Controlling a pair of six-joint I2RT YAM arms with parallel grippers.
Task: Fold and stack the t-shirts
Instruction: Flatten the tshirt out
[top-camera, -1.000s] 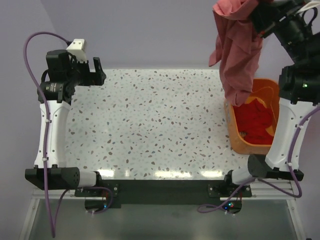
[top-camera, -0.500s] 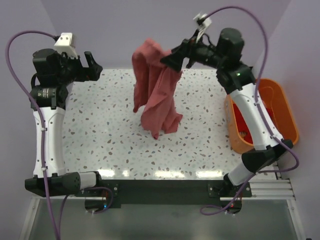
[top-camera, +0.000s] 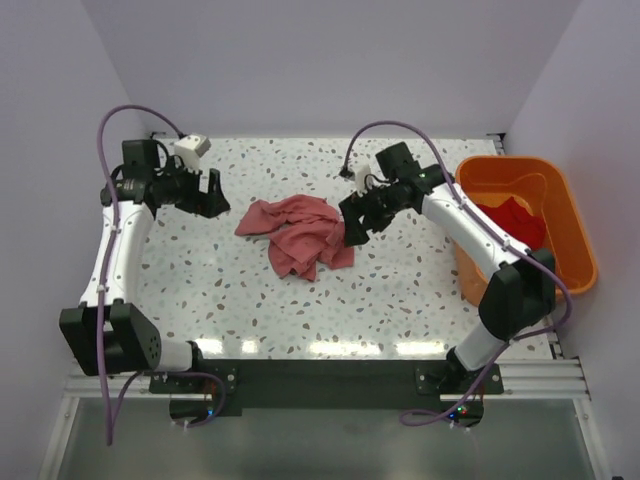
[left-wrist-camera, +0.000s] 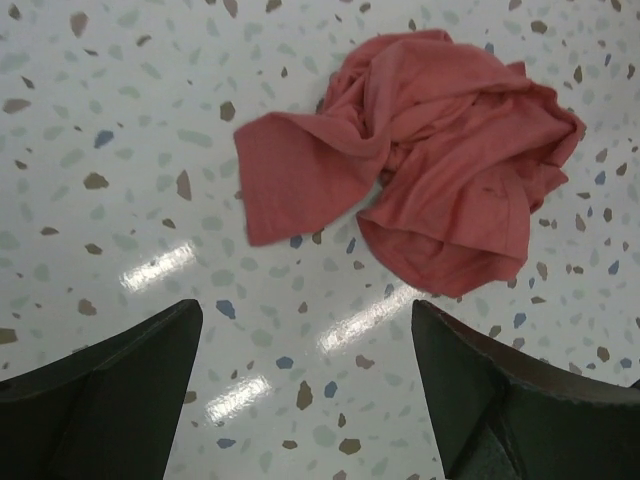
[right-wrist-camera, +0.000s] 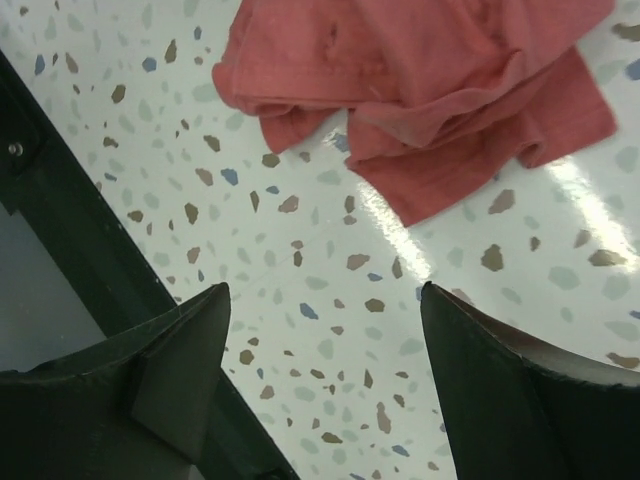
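A crumpled salmon-pink t-shirt (top-camera: 298, 232) lies unfolded in a heap near the middle of the speckled surface (top-camera: 400, 300), between the two arms and touched by neither, one flat flap of cloth sticking out toward the left arm. The left fingers (left-wrist-camera: 100, 390) hover spread wide and empty just off the shirt's left edge, while the right fingers (right-wrist-camera: 150, 380), likewise parted and grasping nothing, hang well above the surface beside its right edge. At the right side of the surface stands an orange bin (top-camera: 570, 240) with red clothing (top-camera: 515, 215) inside.
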